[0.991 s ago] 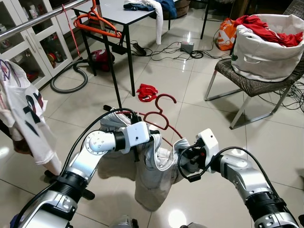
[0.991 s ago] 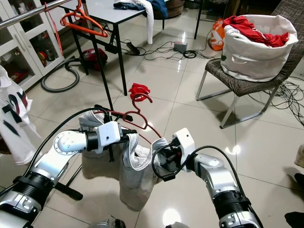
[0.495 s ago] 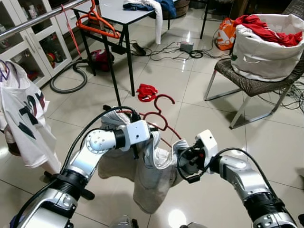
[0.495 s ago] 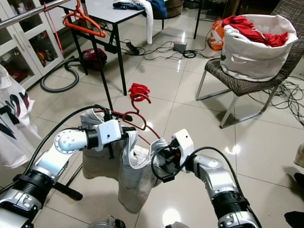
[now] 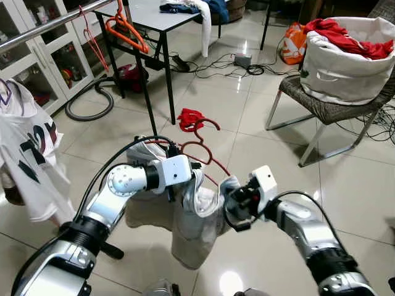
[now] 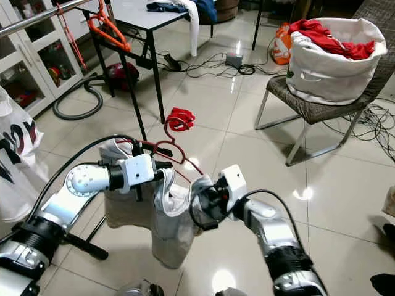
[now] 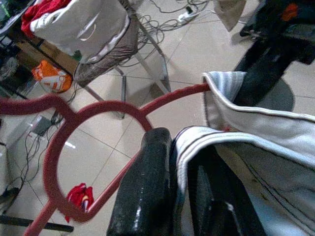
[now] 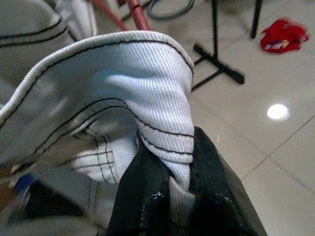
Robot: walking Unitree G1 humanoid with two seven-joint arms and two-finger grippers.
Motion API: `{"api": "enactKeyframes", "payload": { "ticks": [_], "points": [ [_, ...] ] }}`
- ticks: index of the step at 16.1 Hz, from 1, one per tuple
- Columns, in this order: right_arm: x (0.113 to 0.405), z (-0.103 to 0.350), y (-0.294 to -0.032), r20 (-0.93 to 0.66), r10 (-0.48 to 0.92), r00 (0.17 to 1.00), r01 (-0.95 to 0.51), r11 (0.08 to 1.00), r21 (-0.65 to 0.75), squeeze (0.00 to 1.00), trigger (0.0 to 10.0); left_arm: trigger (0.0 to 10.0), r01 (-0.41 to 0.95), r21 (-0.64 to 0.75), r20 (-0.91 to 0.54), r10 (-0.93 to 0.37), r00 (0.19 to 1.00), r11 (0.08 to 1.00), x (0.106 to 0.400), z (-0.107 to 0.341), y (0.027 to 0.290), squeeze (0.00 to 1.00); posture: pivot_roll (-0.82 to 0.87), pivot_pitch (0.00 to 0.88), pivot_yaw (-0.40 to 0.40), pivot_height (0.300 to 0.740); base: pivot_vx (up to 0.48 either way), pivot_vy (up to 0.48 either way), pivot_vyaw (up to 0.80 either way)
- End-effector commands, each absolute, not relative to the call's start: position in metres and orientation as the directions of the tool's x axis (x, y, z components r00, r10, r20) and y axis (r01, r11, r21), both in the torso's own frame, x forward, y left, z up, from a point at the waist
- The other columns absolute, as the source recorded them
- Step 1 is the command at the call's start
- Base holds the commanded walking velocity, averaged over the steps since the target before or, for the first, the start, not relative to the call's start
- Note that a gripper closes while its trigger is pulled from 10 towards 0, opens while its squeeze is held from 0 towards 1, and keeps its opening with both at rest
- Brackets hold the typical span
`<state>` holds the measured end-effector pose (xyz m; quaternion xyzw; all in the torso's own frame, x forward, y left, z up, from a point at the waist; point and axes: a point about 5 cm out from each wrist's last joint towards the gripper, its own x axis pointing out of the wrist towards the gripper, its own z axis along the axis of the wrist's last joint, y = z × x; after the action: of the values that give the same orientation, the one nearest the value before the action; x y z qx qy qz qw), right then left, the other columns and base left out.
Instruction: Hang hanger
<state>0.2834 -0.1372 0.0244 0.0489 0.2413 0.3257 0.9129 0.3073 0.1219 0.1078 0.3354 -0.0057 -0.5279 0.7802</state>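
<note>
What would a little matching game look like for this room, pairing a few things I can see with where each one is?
Things:
1. red hanger
2. orange hanger
3. white laundry basket
4. red cloth

Places:
A. on the rail at the upper left
B. lying on the tiled floor
C. on the chair at the right
D. threaded into the pale garment that both tools hold up

Pairs: 1-D, 2-A, 3-C, 4-B. The left tool and the right tool each pinch the garment's ribbed edge.
</note>
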Motion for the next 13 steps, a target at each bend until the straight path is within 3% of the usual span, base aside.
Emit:
{"api": "enactKeyframes", "payload": {
  "ticks": [1, 3, 5, 8, 9, 10, 11, 13],
  "points": [
    [0.298, 0.040, -0.127, -0.311, 0.614, 0.725, -0.576, 0.789, 0.215, 0.00, 10.0, 10.0, 0.811, 0.565, -0.360, -0.840, 0.406, 0.150, 0.309, 0.114, 0.117, 1.00, -0.08, 0.000, 0.084, 0.740, 0.000, 0.000, 0.00],
    [0.303, 0.037, -0.120, -0.281, 0.566, 0.775, -0.523, 0.824, 0.219, 0.01, 10.0, 10.0, 0.801, 0.586, -0.377, -0.833, 0.404, 0.123, 0.312, 0.119, 0.122, 1.00, -0.07, 0.000, 0.100, 0.740, 0.000, 0.000, 0.00],
    [0.306, 0.036, -0.107, -0.246, 0.532, 0.810, -0.489, 0.845, 0.215, 0.09, 10.0, 10.0, 0.775, 0.623, -0.378, -0.828, 0.414, 0.103, 0.316, 0.130, 0.125, 1.00, -0.06, 0.000, 0.106, 0.740, 0.000, 0.000, 0.00],
    [0.309, 0.036, -0.102, -0.230, 0.508, 0.830, -0.471, 0.860, 0.197, 0.12, 10.0, 10.0, 0.731, 0.669, -0.328, -0.828, 0.455, 0.137, 0.324, 0.153, 0.129, 1.00, -0.06, 0.000, 0.106, 0.740, 0.000, 0.000, 0.00],
    [0.312, 0.037, -0.102, -0.222, 0.495, 0.840, -0.460, 0.867, 0.192, 0.11, 10.0, 10.0, 0.706, 0.687, -0.293, -0.824, 0.484, 0.171, 0.330, 0.168, 0.134, 0.85, -0.06, 0.000, 0.106, 0.740, 0.000, 0.000, 0.00],
    [0.313, 0.038, -0.102, -0.216, 0.489, 0.845, -0.454, 0.870, 0.191, 0.10, 10.0, 10.0, 0.694, 0.689, -0.264, -0.820, 0.507, 0.207, 0.333, 0.179, 0.140, 0.29, -0.05, 0.000, 0.099, 0.740, 0.000, 0.000, 0.00],
    [0.315, 0.039, -0.103, -0.210, 0.484, 0.850, -0.450, 0.873, 0.188, 0.10, 10.0, 10.0, 0.677, 0.690, -0.229, -0.810, 0.540, 0.256, 0.338, 0.191, 0.147, 0.00, -0.05, 0.000, 0.099, 0.740, 0.000, 0.000, 0.00],
    [0.317, 0.041, -0.105, -0.204, 0.473, 0.857, -0.442, 0.879, 0.181, 0.10, 10.0, 10.0, 0.645, 0.673, -0.169, -0.774, 0.610, 0.362, 0.347, 0.205, 0.167, 0.00, -0.05, 0.000, 0.099, 0.740, 0.000, 0.000, 0.00]
  ]
}}
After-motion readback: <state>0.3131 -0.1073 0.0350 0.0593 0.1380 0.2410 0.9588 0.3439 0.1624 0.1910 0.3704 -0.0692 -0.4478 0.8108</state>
